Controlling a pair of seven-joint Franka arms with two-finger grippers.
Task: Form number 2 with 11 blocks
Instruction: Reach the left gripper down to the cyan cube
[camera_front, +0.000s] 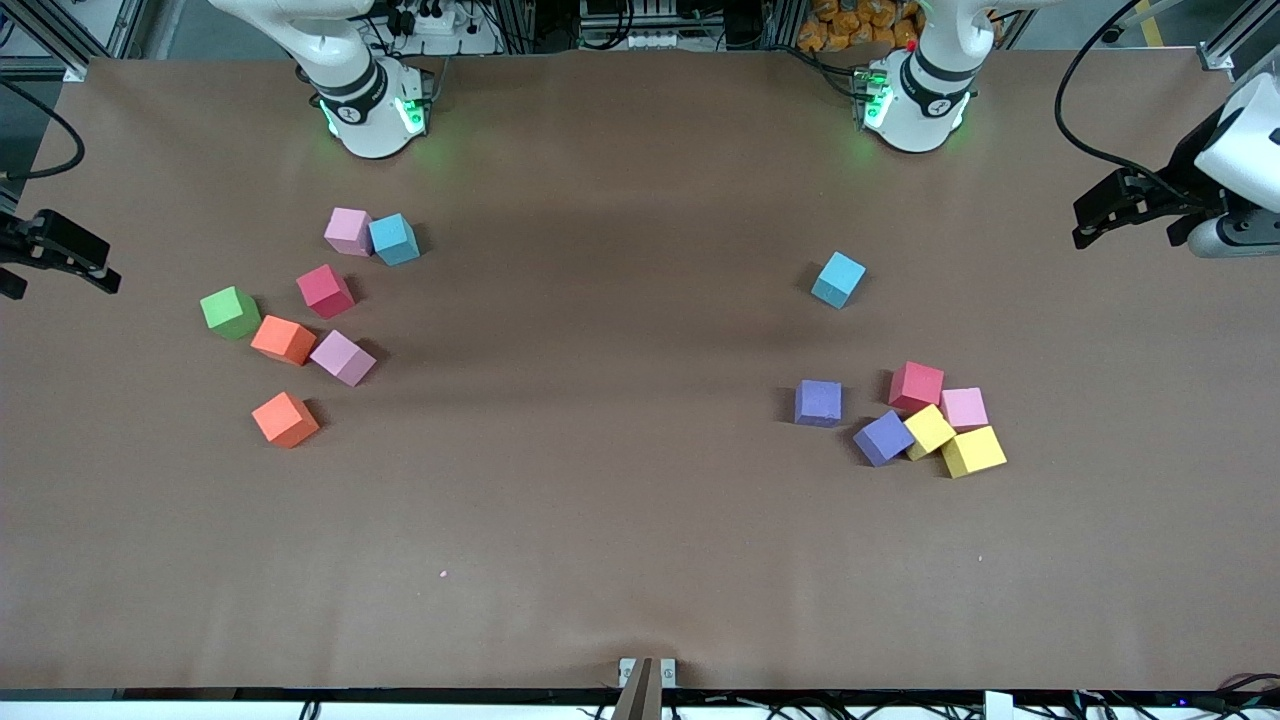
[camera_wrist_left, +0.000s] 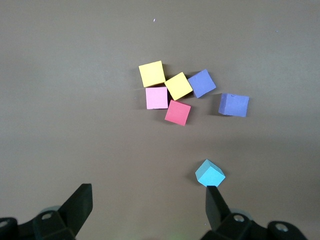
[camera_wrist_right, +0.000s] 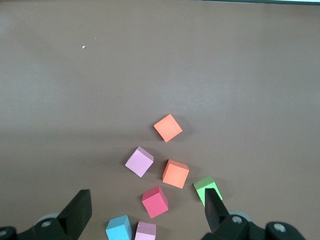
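The blocks lie loose in two groups. Toward the right arm's end are two pink (camera_front: 348, 231) (camera_front: 343, 357), a blue (camera_front: 394, 239), a red (camera_front: 325, 291), a green (camera_front: 229, 312) and two orange (camera_front: 283, 340) (camera_front: 285, 419). Toward the left arm's end are a lone blue (camera_front: 838, 279), two purple (camera_front: 818, 402) (camera_front: 883, 438), a red (camera_front: 916, 387), a pink (camera_front: 964, 408) and two yellow (camera_front: 929, 431) (camera_front: 973, 452). My left gripper (camera_wrist_left: 149, 200) and right gripper (camera_wrist_right: 148, 202) hang high over their groups, open and holding nothing. The number 2 is out of view.
Brown paper covers the table (camera_front: 620, 450). The two arm bases (camera_front: 375, 110) (camera_front: 915, 100) stand along the edge farthest from the front camera. A small bracket (camera_front: 645, 675) sits at the nearest edge.
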